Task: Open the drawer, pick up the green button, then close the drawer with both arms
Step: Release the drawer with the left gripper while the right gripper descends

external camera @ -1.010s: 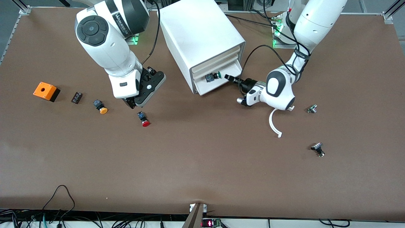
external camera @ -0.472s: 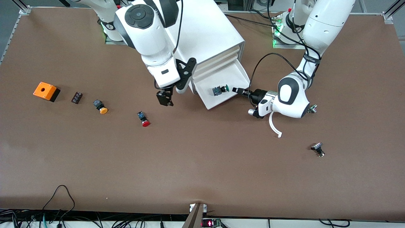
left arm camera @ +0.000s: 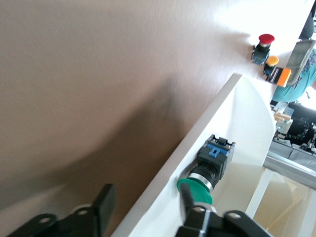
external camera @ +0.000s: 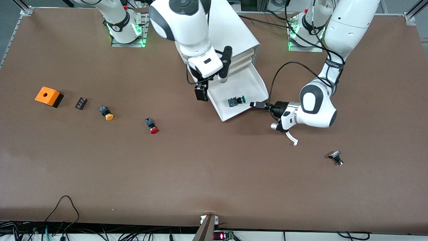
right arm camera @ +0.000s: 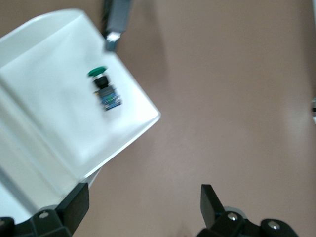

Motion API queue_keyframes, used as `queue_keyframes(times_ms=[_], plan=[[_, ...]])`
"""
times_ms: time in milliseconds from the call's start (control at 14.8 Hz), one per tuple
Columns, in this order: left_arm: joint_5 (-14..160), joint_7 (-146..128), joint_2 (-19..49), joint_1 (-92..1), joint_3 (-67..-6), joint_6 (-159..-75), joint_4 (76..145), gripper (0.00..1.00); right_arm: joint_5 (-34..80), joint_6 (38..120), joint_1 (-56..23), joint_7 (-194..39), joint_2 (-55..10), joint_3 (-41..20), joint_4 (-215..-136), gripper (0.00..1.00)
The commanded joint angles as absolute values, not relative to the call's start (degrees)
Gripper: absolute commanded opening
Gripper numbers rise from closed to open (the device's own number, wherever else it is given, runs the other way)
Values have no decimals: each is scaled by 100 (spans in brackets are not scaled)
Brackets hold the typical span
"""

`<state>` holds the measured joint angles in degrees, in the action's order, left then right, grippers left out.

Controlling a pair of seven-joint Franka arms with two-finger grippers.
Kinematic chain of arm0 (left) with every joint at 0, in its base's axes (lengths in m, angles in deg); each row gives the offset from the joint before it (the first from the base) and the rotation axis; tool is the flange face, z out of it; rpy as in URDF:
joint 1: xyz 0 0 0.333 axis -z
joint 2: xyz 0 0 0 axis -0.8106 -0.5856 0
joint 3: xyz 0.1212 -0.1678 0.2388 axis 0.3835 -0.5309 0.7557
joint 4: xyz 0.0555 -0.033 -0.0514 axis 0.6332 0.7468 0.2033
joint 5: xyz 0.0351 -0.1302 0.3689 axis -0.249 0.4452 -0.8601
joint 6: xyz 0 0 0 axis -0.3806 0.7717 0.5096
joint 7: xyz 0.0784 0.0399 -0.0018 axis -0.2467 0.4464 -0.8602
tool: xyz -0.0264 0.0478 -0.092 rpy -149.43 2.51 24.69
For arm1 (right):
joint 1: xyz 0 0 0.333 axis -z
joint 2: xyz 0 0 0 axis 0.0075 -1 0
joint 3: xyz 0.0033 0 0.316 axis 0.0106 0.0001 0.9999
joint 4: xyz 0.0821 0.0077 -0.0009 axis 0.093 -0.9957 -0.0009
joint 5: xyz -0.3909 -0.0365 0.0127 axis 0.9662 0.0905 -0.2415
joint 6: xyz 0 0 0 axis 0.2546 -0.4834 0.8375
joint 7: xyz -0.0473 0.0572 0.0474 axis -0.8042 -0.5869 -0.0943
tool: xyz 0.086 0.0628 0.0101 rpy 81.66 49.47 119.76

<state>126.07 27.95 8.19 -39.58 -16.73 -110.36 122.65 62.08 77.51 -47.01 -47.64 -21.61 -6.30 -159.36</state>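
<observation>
Left gripper (external camera: 256, 104) sits low at the drawer's (external camera: 255, 82) front wall toward the left arm's end, its fingers (left arm camera: 103, 205) parted and straddling that white wall, one outside over the bench (external camera: 200, 167), one inside the tray, clamped on nothing that can be seen. Just beside the inner finger lies the button (external camera: 236, 100), green cap and dark blue body, on its side on the drawer floor, cap pointing toward the left gripper. The drawer, bottommost of the white cabinet (external camera: 230, 30), is pulled well out. Right gripper (external camera: 201, 93) hangs over the drawer's corner toward the right arm's end, fingers (right arm camera: 74, 202) spread wide and empty; its wrist view looks down on the tray, the button and bare bench. Moving outward: toward the right arm's end, a red-capped button (external camera: 152, 126) lies on the bench, then an orange-yellow-capped one (external camera: 106, 112), a small dark block (external camera: 81, 102), and an orange box (external camera: 48, 96) with a hole on top. Toward the left arm's end, a curved white plastic strip (external camera: 291, 137) lies just under the left wrist, and a small black-and-metal part (external camera: 336, 157) lies nearer the front camera, well apart from the drawer.
</observation>
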Motion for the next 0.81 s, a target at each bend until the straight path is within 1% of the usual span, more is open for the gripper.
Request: queue_keyframes(times_ms=[0,269,404,606,741], plan=[[12505,2629,1015,-4018,-1510,-10990,12064,100,6367,7283,-5027,-4611,-2312,-675,-15521,100],[11699,2228,1453,-4166,-1378,-10981,11914,100,6315,6808,-5292,-4243,-2707,-667,-14749,100],[10971,1490,1813,-4264,-1387,-10981,11878,100,6088,6877,-5292,-4172,-2988,-510,-14476,100],[9627,943,2419,-4518,-1457,-10919,11817,100,5770,6878,-5257,-3849,-3559,-473,-13765,100],[8931,758,2797,-4607,-1457,-10630,11790,100,5674,6869,-5187,-3059,-3727,-482,-13692,100]])
